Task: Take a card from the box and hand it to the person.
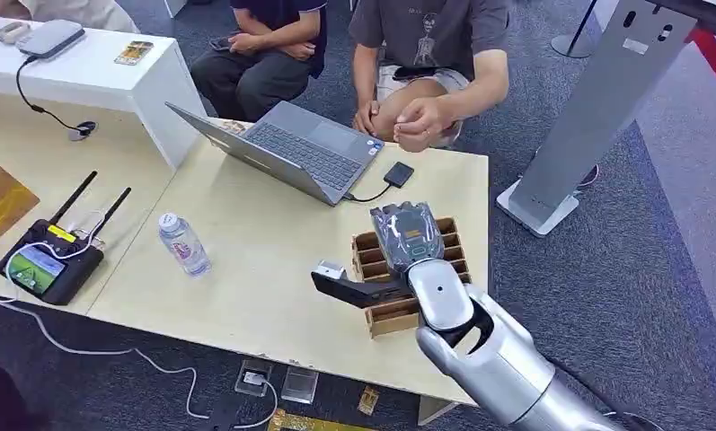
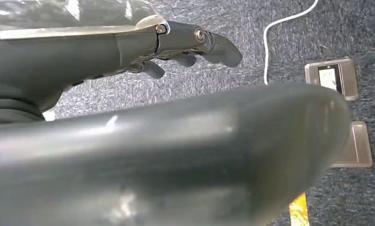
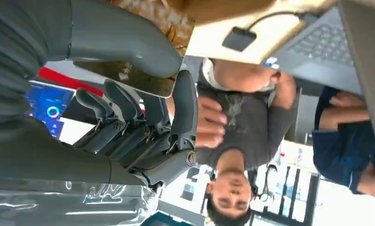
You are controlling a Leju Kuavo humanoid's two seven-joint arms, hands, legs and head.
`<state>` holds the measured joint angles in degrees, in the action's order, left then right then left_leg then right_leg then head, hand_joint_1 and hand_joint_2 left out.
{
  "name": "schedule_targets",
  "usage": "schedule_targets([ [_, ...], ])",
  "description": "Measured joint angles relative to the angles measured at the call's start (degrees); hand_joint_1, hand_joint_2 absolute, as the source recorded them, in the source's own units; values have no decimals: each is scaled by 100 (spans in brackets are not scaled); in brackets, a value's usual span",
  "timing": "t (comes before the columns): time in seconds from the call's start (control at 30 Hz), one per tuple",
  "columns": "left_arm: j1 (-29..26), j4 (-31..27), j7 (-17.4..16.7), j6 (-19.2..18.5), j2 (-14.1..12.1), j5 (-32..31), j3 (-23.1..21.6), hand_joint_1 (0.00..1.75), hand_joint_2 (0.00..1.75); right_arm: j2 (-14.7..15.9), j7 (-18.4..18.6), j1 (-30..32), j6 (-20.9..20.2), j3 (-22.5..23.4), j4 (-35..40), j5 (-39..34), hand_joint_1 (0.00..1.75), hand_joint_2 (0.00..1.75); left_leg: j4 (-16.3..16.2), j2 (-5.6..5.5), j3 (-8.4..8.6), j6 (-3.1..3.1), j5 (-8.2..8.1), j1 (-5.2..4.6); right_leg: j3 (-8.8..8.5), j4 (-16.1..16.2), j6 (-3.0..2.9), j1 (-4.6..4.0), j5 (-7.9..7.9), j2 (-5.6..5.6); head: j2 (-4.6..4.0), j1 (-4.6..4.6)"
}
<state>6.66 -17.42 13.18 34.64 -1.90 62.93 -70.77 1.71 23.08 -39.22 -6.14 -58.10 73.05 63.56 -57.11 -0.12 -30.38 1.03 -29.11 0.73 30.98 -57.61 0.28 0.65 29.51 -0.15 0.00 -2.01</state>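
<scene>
Grey carpet surrounds a pale wooden table (image 1: 246, 260), with a router (image 1: 48, 265) at its far-left edge, then a water bottle (image 1: 183, 244) and an open laptop (image 1: 291, 148). Right of these, near the table's front edge, sits the slotted cardboard box (image 1: 385, 310). Over it hangs the right hand (image 1: 406, 238), its fingers (image 3: 185, 108) pinching a card (image 3: 129, 77) against the thumb. Beyond the table a seated person (image 1: 426, 54) waits with one hand raised. Down by the floor, the left hand (image 2: 176, 42) has its fingers curled loosely around nothing.
</scene>
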Motion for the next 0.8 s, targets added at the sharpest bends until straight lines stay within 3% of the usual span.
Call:
schedule_targets([
  [0.33,-4,0,17,-66,4,-57,37,0,0,238,179,-63,-94,177,948,33,157,175,0,0,-1,0,0,0,0,0,0,0,0,0,0,0],
  [0.8,-2,0,24,-181,4,-310,24,0,0,295,65,-571,486,470,659,-50,159,175,0,-1,-5,0,0,0,0,0,0,0,0,-1,0,2],
])
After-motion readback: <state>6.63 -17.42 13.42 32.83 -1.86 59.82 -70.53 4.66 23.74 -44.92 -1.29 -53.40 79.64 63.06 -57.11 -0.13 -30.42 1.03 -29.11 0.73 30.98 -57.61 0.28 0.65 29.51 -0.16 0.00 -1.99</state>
